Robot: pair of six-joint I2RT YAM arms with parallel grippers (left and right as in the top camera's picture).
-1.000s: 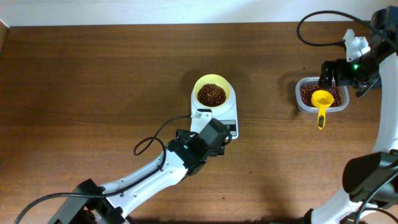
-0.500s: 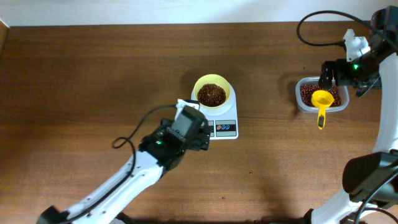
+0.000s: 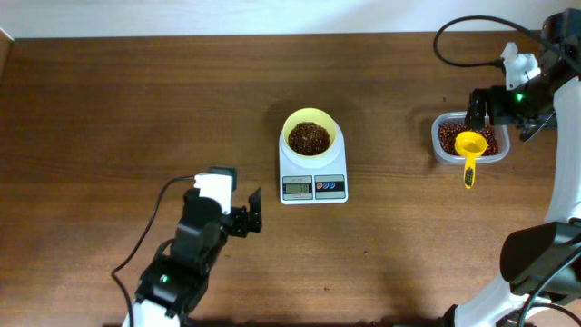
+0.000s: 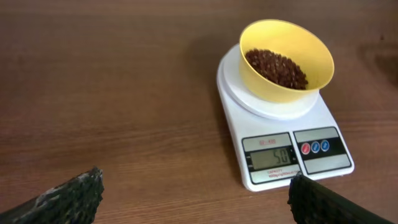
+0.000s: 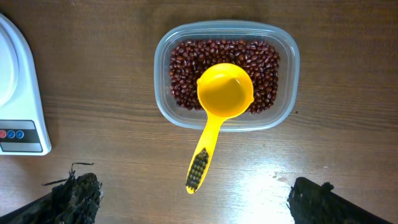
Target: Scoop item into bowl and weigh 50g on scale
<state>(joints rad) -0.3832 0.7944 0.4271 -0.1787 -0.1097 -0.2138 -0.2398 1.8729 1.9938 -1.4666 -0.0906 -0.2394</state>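
The pale-yellow bowl [image 3: 290,127] stands on the white scale [image 3: 313,188] at the table's middle, with reddish-brown beans [image 3: 309,138] in it. In the left wrist view the bowl [image 4: 280,93] with beans [image 4: 275,67] sits on the scale [image 4: 273,177], whose display reads 50. My left gripper [image 3: 252,211] is open and empty, front-left of the scale, and its fingers [image 4: 196,199] show over bare wood. My right gripper [image 3: 486,107] is open and empty above the tub, with its fingers [image 5: 196,199] apart.
A clear tub [image 3: 442,153] of beans [image 5: 186,68] stands at the right. A yellow long-handled scoop [image 5: 217,106] lies with its cup on the beans and its handle over the tub's [image 5: 163,93] front rim. The scale's corner [image 5: 18,93] shows at the left.
My left arm has pulled back from the scale toward the front left, uncovering the display. The right arm, scoop and tub have not moved.
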